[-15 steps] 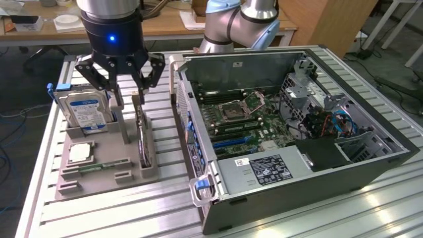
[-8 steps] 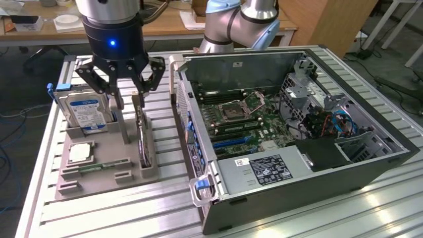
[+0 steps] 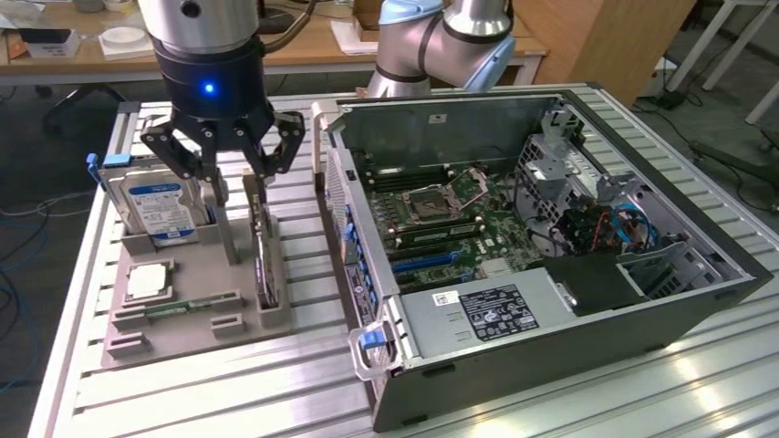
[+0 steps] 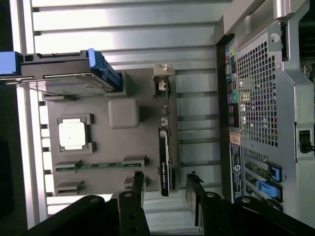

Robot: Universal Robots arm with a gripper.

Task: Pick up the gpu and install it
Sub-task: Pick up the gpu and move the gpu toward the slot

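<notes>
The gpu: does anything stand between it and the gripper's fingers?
Nothing visible does. The gripper is over the gpu, which stands on edge in the grey holder, and its open fingers flank the card.

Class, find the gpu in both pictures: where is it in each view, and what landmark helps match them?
Exterior view: the gpu stands on edge in the grey holder, on its side nearest the computer case.
Wrist view: the gpu runs along the holder's edge nearest the case.
Shared landmark: the blue-labelled hard drive in the same holder.
</notes>
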